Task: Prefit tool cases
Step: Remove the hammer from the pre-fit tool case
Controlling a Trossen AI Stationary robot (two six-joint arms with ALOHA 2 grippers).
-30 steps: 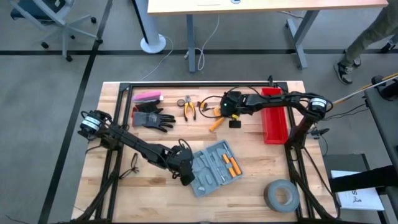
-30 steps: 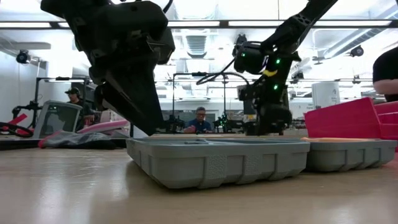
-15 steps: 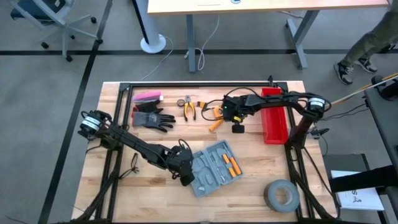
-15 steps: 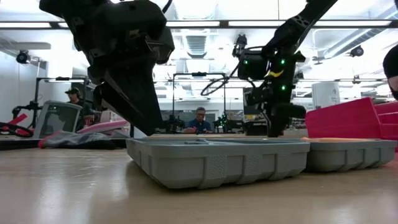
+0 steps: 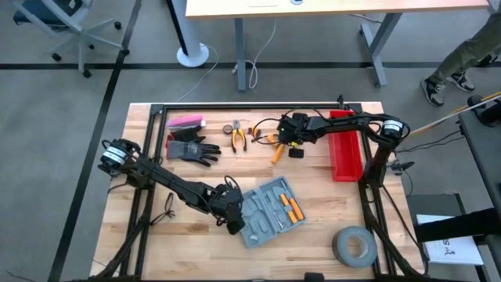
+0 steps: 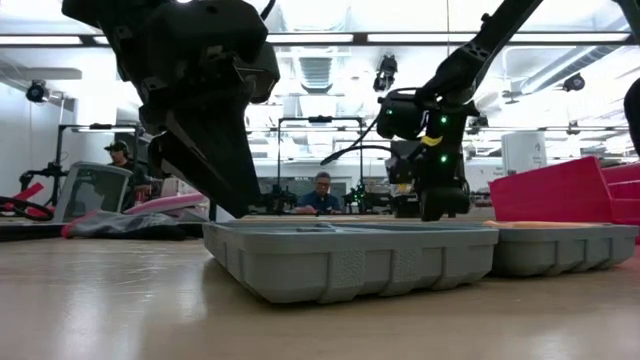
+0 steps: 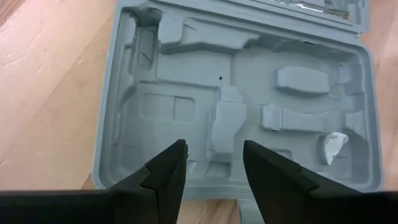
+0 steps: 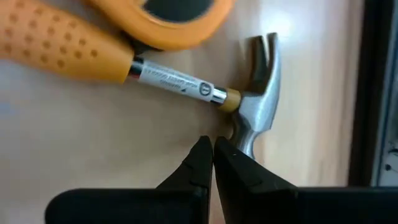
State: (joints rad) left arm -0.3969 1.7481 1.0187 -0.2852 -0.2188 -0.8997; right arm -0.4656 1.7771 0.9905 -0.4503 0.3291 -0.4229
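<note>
The grey-blue tool case (image 5: 270, 210) lies open on the table, near the middle of its near edge. The half in the left wrist view (image 7: 249, 81) shows moulded slots, bare but for a small white scrap. The other half holds orange-handled tools (image 5: 288, 206). My left gripper (image 7: 213, 165) is open and stands over the rim of the bare half (image 6: 235, 228). An orange-handled hammer (image 5: 275, 150) lies flat on the wood near the far edge. My right gripper (image 8: 212, 148) is shut, pointing down just beside the hammer's steel head (image 8: 258, 112). My left gripper's open fingers (image 7: 168, 171) stand over the case's near rim, slanting down; I cannot tell whether they touch it. My right gripper's shut fingertips (image 8: 224, 152) sit right by the hammer's head, close to its neck (image 8: 239, 134); whether they touch it I cannot tell.
A red bin (image 5: 344, 145) stands right of the hammer. Pliers (image 5: 237, 135), a black glove (image 5: 192, 149) and a pink object (image 5: 186, 121) lie along the far side. A grey tape roll (image 5: 354, 245) sits at the near right corner. A person sits in the room beyond (image 6: 320, 192).
My right gripper has drifted a little toward the table's near edge and then back toward the far edge, staying shut beside the hammer. The hammer's handle has swung slightly on the table.
</note>
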